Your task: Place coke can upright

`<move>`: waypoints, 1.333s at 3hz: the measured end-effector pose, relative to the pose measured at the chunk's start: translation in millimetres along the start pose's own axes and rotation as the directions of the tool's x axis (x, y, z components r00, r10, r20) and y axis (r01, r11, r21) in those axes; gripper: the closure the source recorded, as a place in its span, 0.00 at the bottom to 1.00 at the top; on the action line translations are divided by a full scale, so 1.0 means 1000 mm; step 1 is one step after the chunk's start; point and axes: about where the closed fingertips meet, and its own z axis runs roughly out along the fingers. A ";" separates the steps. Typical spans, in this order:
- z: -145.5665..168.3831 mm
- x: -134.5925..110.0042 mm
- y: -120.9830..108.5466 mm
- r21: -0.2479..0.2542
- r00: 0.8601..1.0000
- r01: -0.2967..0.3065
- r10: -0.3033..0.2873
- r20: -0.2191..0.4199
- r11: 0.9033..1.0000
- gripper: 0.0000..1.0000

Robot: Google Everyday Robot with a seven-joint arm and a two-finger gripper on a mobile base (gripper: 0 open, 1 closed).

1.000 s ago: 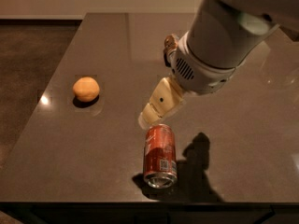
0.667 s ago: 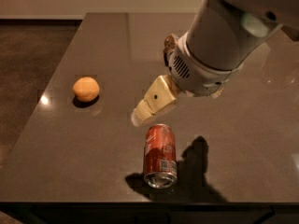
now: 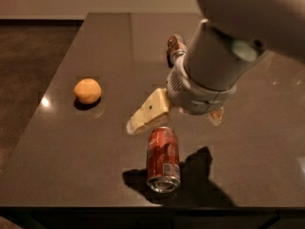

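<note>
The coke can (image 3: 163, 159) lies on its side on the dark table (image 3: 86, 147), near the front edge, with its silver end facing the front. My gripper (image 3: 174, 124) hangs just above and behind the can's far end. It is open, with one cream finger (image 3: 145, 113) out to the left and the tip of the other finger (image 3: 215, 116) showing to the right. The gripper holds nothing and does not touch the can.
An orange (image 3: 87, 90) sits at the left of the table. A duller brownish-silver can (image 3: 175, 45) lies on its side behind my arm, partly hidden by it. My arm's bulky wrist (image 3: 209, 75) covers the table's right middle. The table's front edge is close below the coke can.
The left finger has swung further left, and the arm now fills more of the view. The coke can and the orange have not moved.
</note>
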 end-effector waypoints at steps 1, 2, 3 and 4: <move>0.014 0.004 0.003 0.054 0.997 -0.080 0.081 -0.019 0.995 0.00; 0.029 0.009 0.009 0.107 0.989 -0.120 0.128 -0.070 0.987 0.00; 0.047 0.014 0.009 0.138 0.979 -0.146 0.163 -0.121 0.980 0.00; 0.060 0.018 0.006 0.153 0.969 -0.165 0.189 -0.157 0.974 0.06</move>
